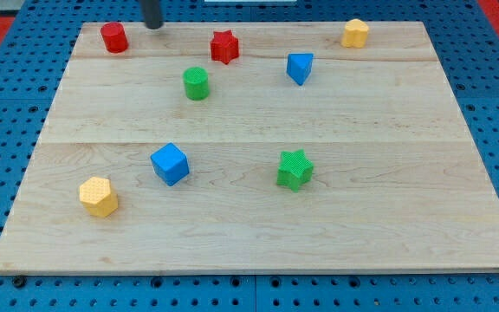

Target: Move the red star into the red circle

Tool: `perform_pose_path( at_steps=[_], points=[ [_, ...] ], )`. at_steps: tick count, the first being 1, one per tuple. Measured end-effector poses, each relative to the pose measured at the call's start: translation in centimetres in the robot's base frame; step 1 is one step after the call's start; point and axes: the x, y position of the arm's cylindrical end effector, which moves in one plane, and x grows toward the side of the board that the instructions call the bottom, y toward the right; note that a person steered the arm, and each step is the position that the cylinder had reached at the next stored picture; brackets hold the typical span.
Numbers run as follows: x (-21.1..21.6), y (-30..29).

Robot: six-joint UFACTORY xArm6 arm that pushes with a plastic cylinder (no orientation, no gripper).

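Note:
The red star [224, 46] lies near the view's top, a little left of centre, on the wooden board [258, 234]. The red circle, a short red cylinder [114, 37], stands at the view's top left. My tip [153, 25] comes down from the top edge between them. It is just right of the red cylinder and well left of the red star, touching neither.
A green cylinder [196, 83] is below and left of the red star. A blue triangular block [299, 67] and a yellow block [355, 33] lie to the right. A blue cube [170, 164], a green star [294, 169] and a yellow hexagonal block [99, 196] lie lower down.

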Motion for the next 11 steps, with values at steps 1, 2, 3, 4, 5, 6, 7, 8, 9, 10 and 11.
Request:
perform_pose_path(
  at_steps=[1,2,3,4,5,6,7,8,9,10,11],
  points=[
    [0.1,9.2],
    [0.1,14.6],
    [2.1,20.4],
    [4.5,19.0],
    [4.4,9.9],
    [4.4,7.7],
    [4.2,10.5],
    [4.8,7.4],
    [3.8,-2.8],
    [3.4,-3.9],
    [5.1,1.4]
  ],
)
